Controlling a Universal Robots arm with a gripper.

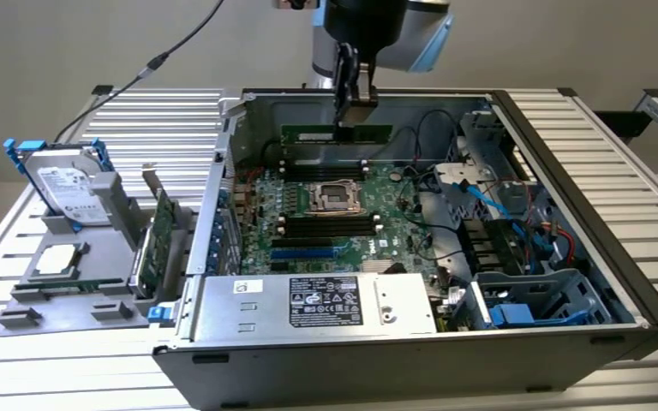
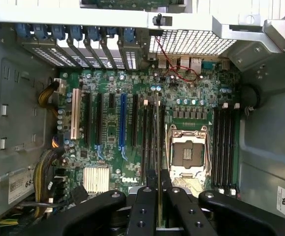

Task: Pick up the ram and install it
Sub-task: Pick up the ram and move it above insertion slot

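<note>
Arm (image 1: 380, 26) cut off by the exterior view's top edge just above the gripper (image 1: 349, 116), whose fingers (image 1: 343, 86) cover the ram (image 1: 306, 134) at its middle. In the wrist view the ram sits edge-on between the fingers, chips not visible, gripper body cropped. Power supply label (image 1: 329, 301), well apart from the gripper, too small to read.
</note>
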